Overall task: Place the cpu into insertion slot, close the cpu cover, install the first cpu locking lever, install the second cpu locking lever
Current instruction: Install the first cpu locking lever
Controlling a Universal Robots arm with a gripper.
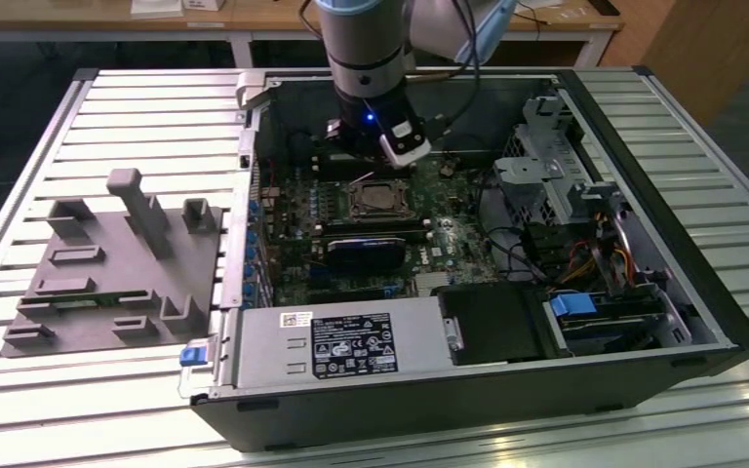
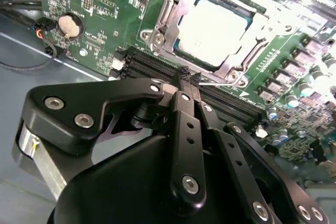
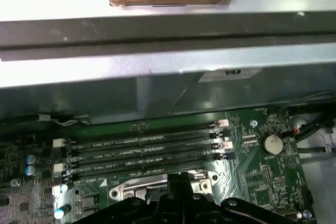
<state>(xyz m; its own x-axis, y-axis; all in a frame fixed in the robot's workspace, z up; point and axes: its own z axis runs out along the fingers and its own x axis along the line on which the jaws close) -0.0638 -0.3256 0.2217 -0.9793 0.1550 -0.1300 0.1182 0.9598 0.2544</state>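
1. The cpu [image 2: 212, 27] lies flat in the insertion slot [image 1: 354, 199] on the green motherboard [image 2: 105, 3], silver top up. It looks seated.
2. The cpu cover [image 2: 167, 14] lies down around the chip, which shows through its window, so the cover looks closed.
3. The gripper [image 2: 189, 76] sits low inside the computer case [image 1: 687, 175], at the socket edge that faces the memory slots [image 3: 142, 153].
4. Its fingers [image 2: 181, 108] are pressed together, with nothing visibly between them, probably to make a narrow tip for pushing.
5. A thin metal rod [image 2: 218, 84], perhaps a locking lever, runs just beside the tips; whether they touch it is unclear.
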